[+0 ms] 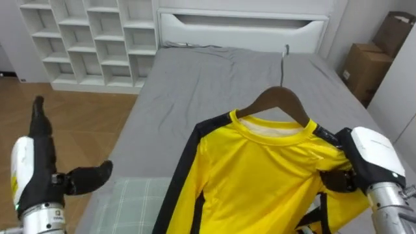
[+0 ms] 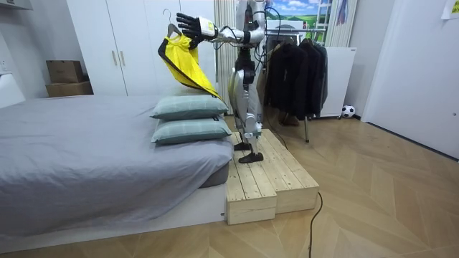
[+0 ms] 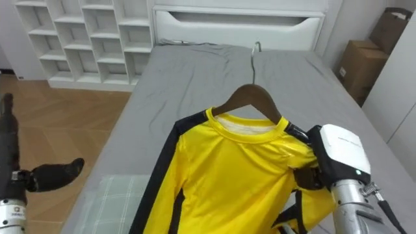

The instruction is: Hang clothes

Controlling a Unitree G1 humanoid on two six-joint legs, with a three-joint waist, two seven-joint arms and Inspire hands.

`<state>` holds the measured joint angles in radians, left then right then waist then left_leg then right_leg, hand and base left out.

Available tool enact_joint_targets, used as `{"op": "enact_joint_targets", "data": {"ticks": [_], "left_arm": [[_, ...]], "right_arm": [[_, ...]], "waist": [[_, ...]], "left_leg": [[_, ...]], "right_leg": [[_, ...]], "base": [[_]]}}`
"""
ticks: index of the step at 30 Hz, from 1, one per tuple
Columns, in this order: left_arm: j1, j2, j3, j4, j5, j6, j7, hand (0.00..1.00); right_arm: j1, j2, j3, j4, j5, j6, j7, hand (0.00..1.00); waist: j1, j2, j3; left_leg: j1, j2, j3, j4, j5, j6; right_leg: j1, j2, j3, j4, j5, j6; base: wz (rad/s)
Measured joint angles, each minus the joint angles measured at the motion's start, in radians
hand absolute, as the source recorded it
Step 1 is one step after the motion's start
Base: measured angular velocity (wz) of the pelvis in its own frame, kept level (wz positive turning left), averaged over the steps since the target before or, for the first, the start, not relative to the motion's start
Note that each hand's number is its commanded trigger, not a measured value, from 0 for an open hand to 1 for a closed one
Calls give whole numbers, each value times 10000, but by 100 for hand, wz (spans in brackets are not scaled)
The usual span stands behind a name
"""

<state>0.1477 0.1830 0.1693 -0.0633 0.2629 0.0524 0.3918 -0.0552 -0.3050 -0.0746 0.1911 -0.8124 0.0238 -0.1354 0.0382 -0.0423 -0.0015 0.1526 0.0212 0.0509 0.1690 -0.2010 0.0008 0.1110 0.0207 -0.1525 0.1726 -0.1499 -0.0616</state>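
Right hand (image 1: 367,159) grips the yellow shirt (image 1: 260,179) by its shoulder on the hanger (image 1: 278,101); left hand (image 1: 38,170) open.

No text, number or sign can be read. The yellow black-trimmed shirt (image 1: 260,175) held above the grey bed (image 1: 214,84) has a plain front. The brown cardboard box (image 1: 365,68) to the right of the bed is too small to show any print.
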Motion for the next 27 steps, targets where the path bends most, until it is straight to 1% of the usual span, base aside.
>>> {"op": "enact_joint_targets", "data": {"ticks": [2,4,7,8,9,11,12,13,14,15,16,17,19,20,21,22,23,25,26,27], "left_arm": [[138,-15,259,509,-93,-75,119,0],[154,-27,545,1357,-136,-94,374,0],[232,-53,774,2002,-238,-114,721,0],[245,-52,783,2151,-387,-177,829,0],[313,-55,824,2568,-668,-322,1040,0],[645,-69,898,2966,-1116,-354,1289,0],[767,-68,950,3529,-1189,-425,1424,0],[869,-69,1060,4283,-1164,-492,1443,0],[943,-51,1085,4643,-1176,-490,1441,0],[1143,-52,1141,5203,-1192,-457,1430,0],[1355,-53,1144,5563,-1218,-431,1430,0],[1413,-51,1143,5772,-1228,-432,1434,0],[1545,-23,1142,6930,-1254,-424,1447,0],[1586,-24,1138,7219,-1289,-418,1447,0],[1682,-24,1155,7786,-1359,-412,1448,0],[1821,-46,1292,8290,-1372,-405,1445,0],[1878,-47,1382,8528,-1372,-400,1445,0],[2079,-44,1960,9402,-1365,-397,1447,0],[2092,-45,2086,9568,-1362,-391,1448,0],[2309,-45,2220,9781,-1363,-390,1454,0]], "right_arm": [[2,-15,-67,-13,3,-3,-145,100],[2,-50,-201,-17,12,-2,-206,100],[2,-159,-277,-18,-37,15,-258,100],[1,-193,-275,-18,-36,21,-258,100],[3,-206,-271,-30,-36,31,-258,100],[29,-204,-265,-140,-46,73,-258,100],[28,-205,-276,-192,-46,146,-256,100],[29,-204,-286,-220,-60,162,-242,100],[29,-209,-285,-257,-62,185,-226,100],[30,-216,-292,-360,-56,233,-202,100],[115,-218,-294,-635,40,374,-139,100],[223,-222,-297,-818,145,435,-138,100],[534,-222,-290,-1198,722,421,-130,100],[565,-230,-295,-1235,846,433,-125,100],[617,-259,-318,-1358,1132,482,-6,100],[662,-263,-375,-1582,1246,600,167,100],[722,-263,-422,-1711,1283,637,196,100],[1198,-262,-787,-2291,1476,644,269,100],[1289,-262,-836,-2448,1510,644,274,100],[1385,-262,-897,-2626,1617,627,277,100]], "waist": [[-1,29,3],[37,49,-8],[169,38,-15],[206,36,-16],[240,40,-17],[232,27,-16],[260,4,-21],[255,1,-23],[248,-5,-25],[236,-43,-17],[184,-114,8],[190,-151,10],[215,-228,-25],[224,-243,-35],[245,-252,-43],[283,-224,-32],[283,-190,-9],[363,-185,-18],[392,-178,-17],[395,-154,-15]], "left_leg": [[2,6,6,-4,0,0],[-30,6,7,-18,0,-1],[-22,-4,36,-16,1,0],[-9,-5,37,-19,1,0],[3,-6,36,-25,1,0],[3,-6,32,-41,0,0],[49,-8,23,-57,0,0],[89,-6,24,-78,0,0],[90,-6,18,-78,0,0],[77,-7,12,-80,0,-1],[52,-5,9,-81,-1,-1],[30,-3,0,-81,-2,-2],[-29,-12,-20,-83,-16,10],[-25,-13,-19,-86,-21,16],[-12,-17,-7,-88,-30,32],[-11,-10,22,-95,-50,57],[-17,-10,22,-101,-51,58],[-2,-10,51,-189,-53,60],[-3,-10,55,-187,-56,65],[-6,-10,53,-182,-60,71]], "right_leg": [[-1,12,7,-1,-3,-5],[-62,12,-3,26,-15,-14],[-178,-10,20,162,-67,-13],[-173,-11,41,160,-67,-13],[-139,-10,57,145,-67,-12],[-121,-8,59,119,-72,-5],[-136,-3,78,118,-72,-4],[-122,2,100,126,-75,-2],[-120,1,107,133,-78,2],[-130,-1,108,130,-84,8],[-143,-1,98,113,-87,11],[-144,-2,78,96,-88,11],[-87,-2,49,-38,-88,11],[-87,-2,57,-29,-88,11],[-98,2,118,9,-105,30],[-114,12,149,13,-107,33],[-120,13,155,5,-107,33],[-130,17,142,-6,-107,34],[-129,15,142,-12,-107,35],[-125,14,142,-16,-105,36]], "base": [[0],[0],[-4],[-5],[-4],[0],[-5],[-6],[-5],[0],[0],[10],[9],[0],[-6],[-6],[-4],[0],[0],[0]]}}
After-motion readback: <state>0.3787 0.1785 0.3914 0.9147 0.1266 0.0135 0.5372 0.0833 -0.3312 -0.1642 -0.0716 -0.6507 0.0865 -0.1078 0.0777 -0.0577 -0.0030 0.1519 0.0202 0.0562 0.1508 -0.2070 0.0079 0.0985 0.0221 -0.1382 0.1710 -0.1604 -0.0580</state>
